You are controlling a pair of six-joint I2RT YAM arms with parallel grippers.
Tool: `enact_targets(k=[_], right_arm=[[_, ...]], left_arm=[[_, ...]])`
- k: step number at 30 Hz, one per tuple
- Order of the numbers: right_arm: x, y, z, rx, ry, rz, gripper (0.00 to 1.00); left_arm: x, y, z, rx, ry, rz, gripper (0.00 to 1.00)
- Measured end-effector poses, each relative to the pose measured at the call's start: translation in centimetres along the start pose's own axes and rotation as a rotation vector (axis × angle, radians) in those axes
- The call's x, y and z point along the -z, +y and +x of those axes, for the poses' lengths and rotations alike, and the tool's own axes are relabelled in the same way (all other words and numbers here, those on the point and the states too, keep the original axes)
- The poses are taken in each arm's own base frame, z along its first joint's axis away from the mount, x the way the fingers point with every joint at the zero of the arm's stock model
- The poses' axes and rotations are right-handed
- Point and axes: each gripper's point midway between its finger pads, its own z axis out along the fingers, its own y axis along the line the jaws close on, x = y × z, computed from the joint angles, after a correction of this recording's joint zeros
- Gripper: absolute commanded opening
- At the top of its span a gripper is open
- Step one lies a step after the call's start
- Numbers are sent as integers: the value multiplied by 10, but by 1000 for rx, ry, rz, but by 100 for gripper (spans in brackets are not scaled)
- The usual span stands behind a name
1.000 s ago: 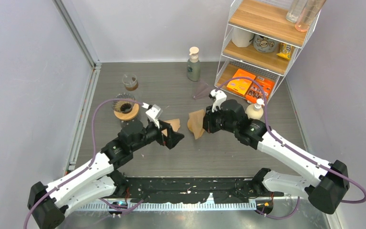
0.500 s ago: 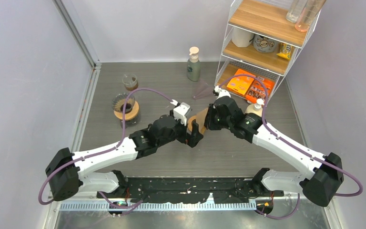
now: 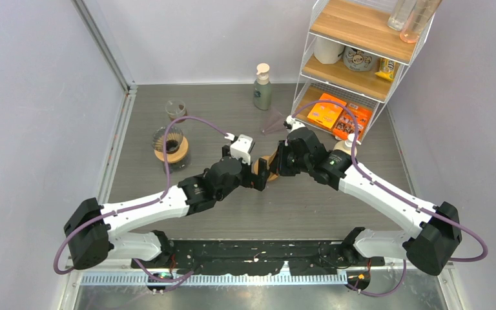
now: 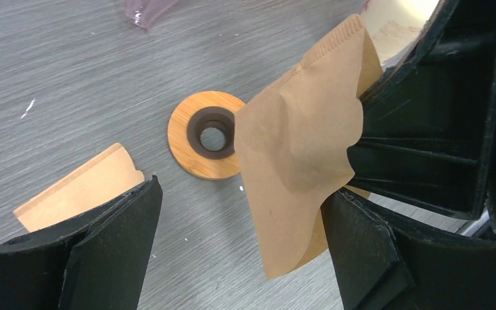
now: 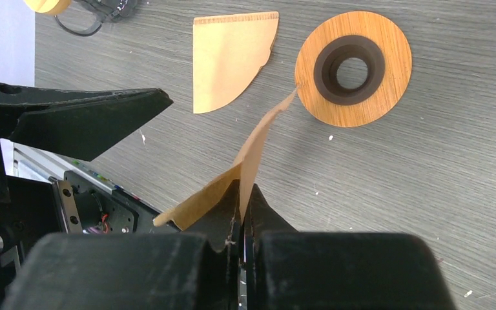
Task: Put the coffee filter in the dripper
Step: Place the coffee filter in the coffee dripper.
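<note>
Presently, the right end effector (image 5: 242, 200) is fully closed, pinching the coffee filter (image 5: 253, 152) by one edge so that the paper stands clear of the surface (image 5: 439, 168), its free tip above the rim of the wooden ring (image 5: 391, 61). The left end effector (image 4: 245, 200) is spread to its widest and grips nothing, with one finger on either side of the filter's hanging flap; whether either finger touches the paper cannot be told. A second filter (image 5: 229, 58) lies flat just beside the ring. The dripper (image 3: 170, 143) stands well apart from the ring, toward the left arm's side.

Probable hazards:
- A closure that catches only the loose corner would crease or tear the thin paper.
- A release by the right end effector before the left has firm hold would drop the filter onto the ring.
- The filter appears folded flat and, if left unopened, may sit badly in the dripper.
</note>
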Motion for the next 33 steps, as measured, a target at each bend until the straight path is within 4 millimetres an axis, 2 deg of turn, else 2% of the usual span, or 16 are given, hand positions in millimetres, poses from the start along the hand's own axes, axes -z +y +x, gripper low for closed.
enact_targets(k=[8, 12, 23, 29, 33], right_arm=[[0, 0, -1, 9, 0, 0, 5], [1, 1, -1, 14, 3, -3, 5], [-1, -9, 5, 46, 41, 41, 5], [0, -5, 4, 61, 48, 26, 5], [0, -1, -1, 71, 41, 15, 5]], left_arm=[[1, 9, -7, 9, -32, -55, 98], [0, 10, -6, -1, -31, -65, 89], [-14, -5, -6, -111, 22, -48, 63], [-13, -9, -3, -138, 31, -34, 39], [-13, -10, -3, -146, 30, -31, 18]])
